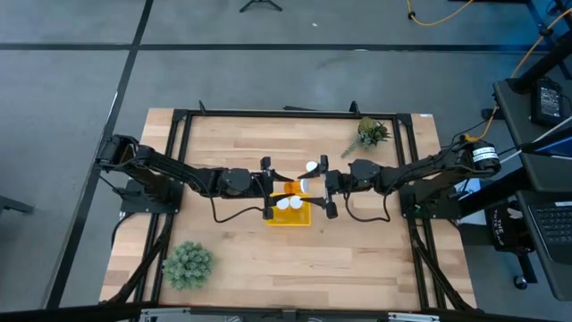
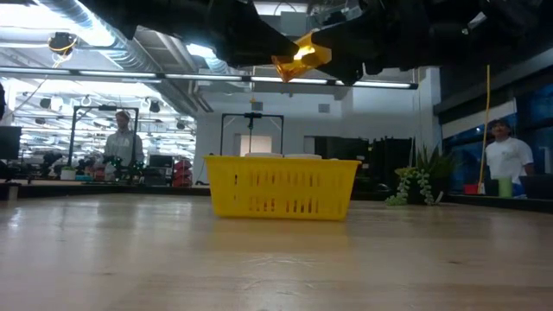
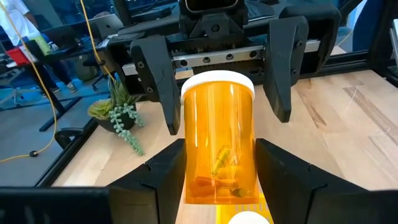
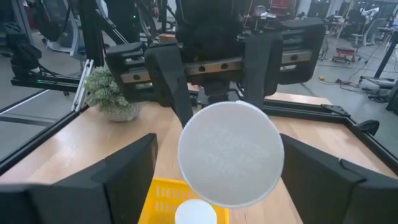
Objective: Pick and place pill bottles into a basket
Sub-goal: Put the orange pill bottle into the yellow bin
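Note:
An orange pill bottle with a white cap lies level in the air above the yellow basket. My left gripper is shut on its base end. My right gripper is open, facing it, with its fingers standing on either side of the cap end. Whether they touch the cap, I cannot tell. Two more bottles stand in the basket, white caps up. Another white-capped bottle stands on the table just beyond the grippers. My left gripper pinches the bottle's orange body near its base between its two fingers. The fingers come level from the table's left and lie along the bottle. The bottle is lifted clear above the basket, lying level with its cap toward the table's right.
A round green plant stands at the near left of the table and a smaller trailing plant at the far right. A black frame runs round the tabletop. People stand in the room beyond the table.

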